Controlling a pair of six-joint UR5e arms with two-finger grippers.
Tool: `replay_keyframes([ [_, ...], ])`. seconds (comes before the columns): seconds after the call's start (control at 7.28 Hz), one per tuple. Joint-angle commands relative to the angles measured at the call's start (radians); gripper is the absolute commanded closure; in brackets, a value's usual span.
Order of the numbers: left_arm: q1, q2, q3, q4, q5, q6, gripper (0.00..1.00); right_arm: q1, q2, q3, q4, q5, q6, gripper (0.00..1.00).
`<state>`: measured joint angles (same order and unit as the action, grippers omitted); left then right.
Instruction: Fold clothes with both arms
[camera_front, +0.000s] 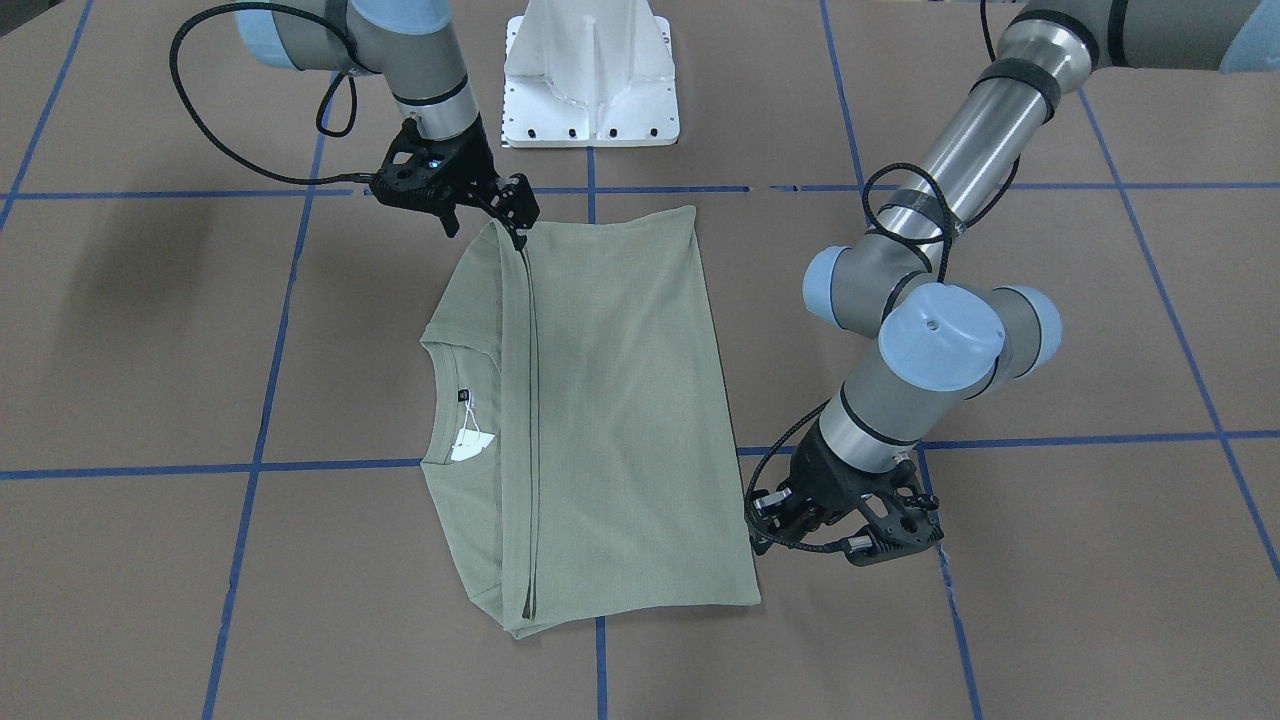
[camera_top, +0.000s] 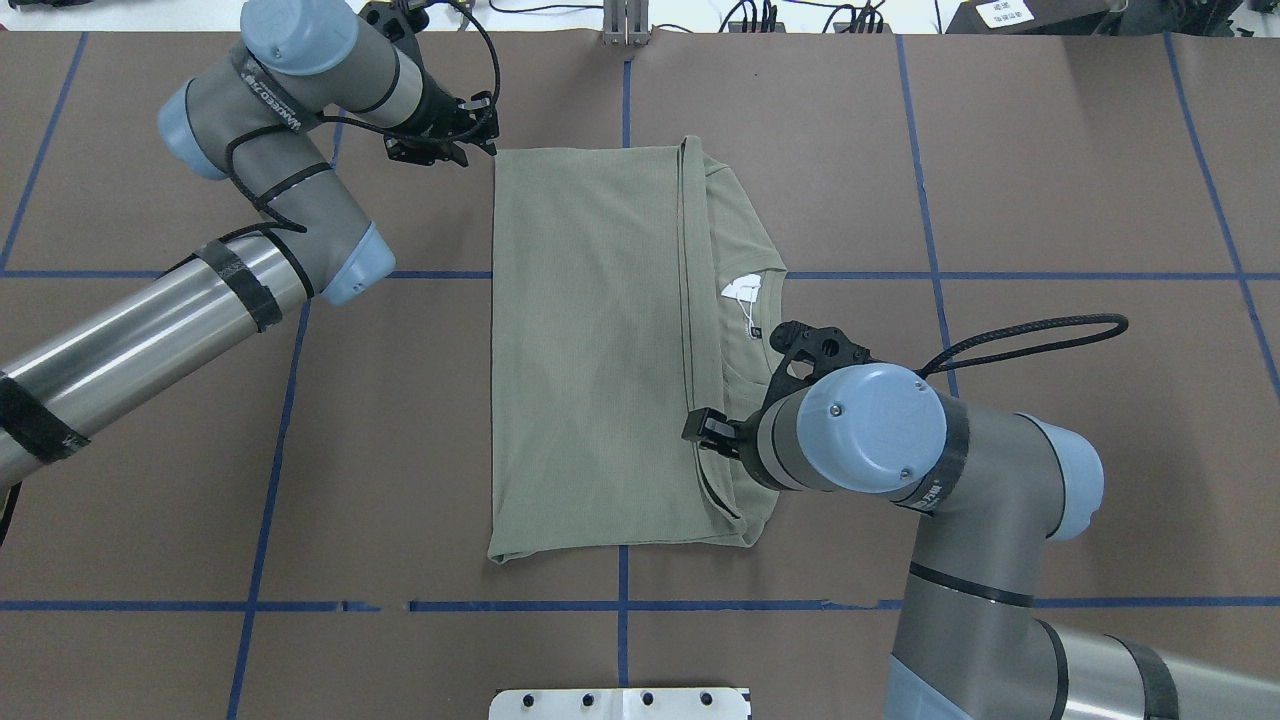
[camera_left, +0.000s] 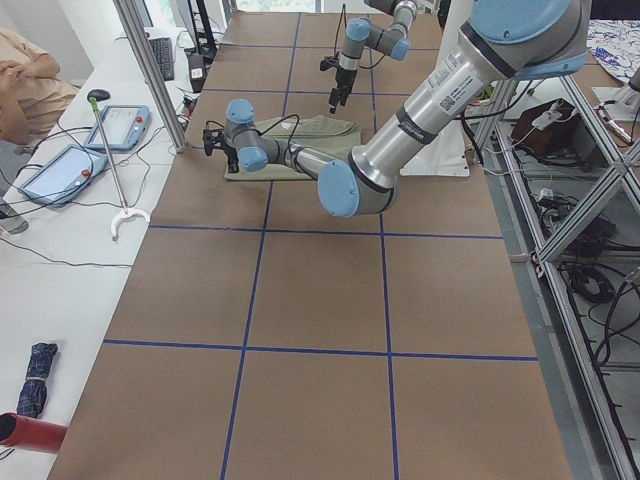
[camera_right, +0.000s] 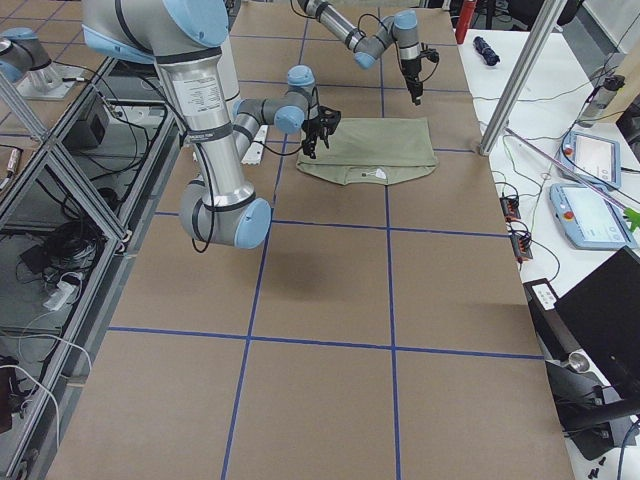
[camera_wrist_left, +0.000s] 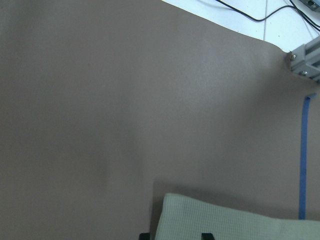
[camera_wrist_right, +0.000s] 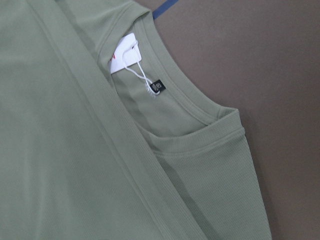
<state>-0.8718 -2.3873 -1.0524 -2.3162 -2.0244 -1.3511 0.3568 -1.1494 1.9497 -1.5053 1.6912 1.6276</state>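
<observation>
Overhead exterior | shirt (camera_top: 590, 350) folded rectangular (sage-green) | hang tag (camera_top: 741, 288) showing

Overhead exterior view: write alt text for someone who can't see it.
A sage-green shirt lies folded on a brown table. The left hand is at its far left corner; the right hand is over its folded edge, on the near side.

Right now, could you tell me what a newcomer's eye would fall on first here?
A sage-green shirt lies folded at the table's middle, its white hang tag showing at the neckline. The right tool is open at a shirt corner near the robot's base; the left tool is open just off the diagonally opposite corner.
</observation>
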Motion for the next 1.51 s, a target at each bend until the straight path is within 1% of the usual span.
replay_keyframes([
  [0.0, -0.001, 0.011, -0.018, 0.005, -0.011, -0.002, 0.55, -0.047, 0.005, -0.006, -0.016, -0.002, -0.153, 0.34],
  [0.14, -0.001, 0.011, -0.02, 0.005, -0.011, -0.006, 0.55, -0.053, 0.007, -0.008, -0.016, -0.007, -0.264, 0.64],
  [0.27, -0.001, 0.013, -0.02, 0.005, -0.011, -0.008, 0.55, -0.053, 0.005, -0.006, -0.016, -0.018, -0.402, 0.68],
  [0.41, -0.001, 0.011, -0.02, 0.005, -0.011, -0.008, 0.55, -0.064, 0.008, -0.003, -0.016, -0.05, -0.47, 0.68],
  [0.69, -0.001, 0.013, -0.02, 0.005, -0.011, -0.01, 0.55, -0.108, 0.005, -0.009, -0.016, -0.128, -0.531, 0.68],
  [1.1, -0.001, 0.013, -0.02, 0.005, -0.011, -0.014, 0.55, -0.114, 0.002, -0.011, -0.016, -0.133, -0.548, 0.68],
  [1.37, -0.001, 0.014, -0.02, 0.006, -0.011, -0.014, 0.55, -0.114, 0.002, -0.015, -0.016, -0.133, -0.548, 0.95],
])
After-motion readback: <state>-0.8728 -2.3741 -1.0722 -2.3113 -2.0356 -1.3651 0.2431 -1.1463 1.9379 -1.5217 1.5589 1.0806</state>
